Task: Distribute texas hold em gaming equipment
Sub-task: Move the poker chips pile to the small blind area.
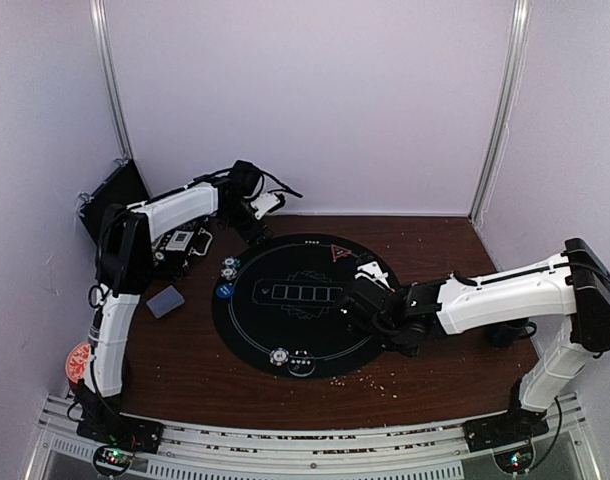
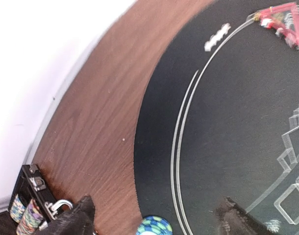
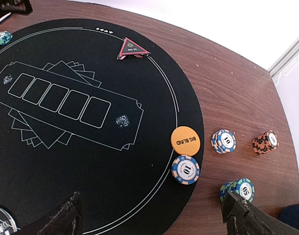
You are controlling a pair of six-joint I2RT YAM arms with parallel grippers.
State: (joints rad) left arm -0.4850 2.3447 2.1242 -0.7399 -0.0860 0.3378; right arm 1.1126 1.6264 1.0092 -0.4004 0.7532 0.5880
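A robot test cell of the lab kind. Plain pale lilac wall panels, joined by silver metal corner strips, box in a dark wood-grain bench. A white-and-black left robot arm and its right twin are bolted to a slotted aluminium rail along the near edge, beside what may be small lit circuit boards.
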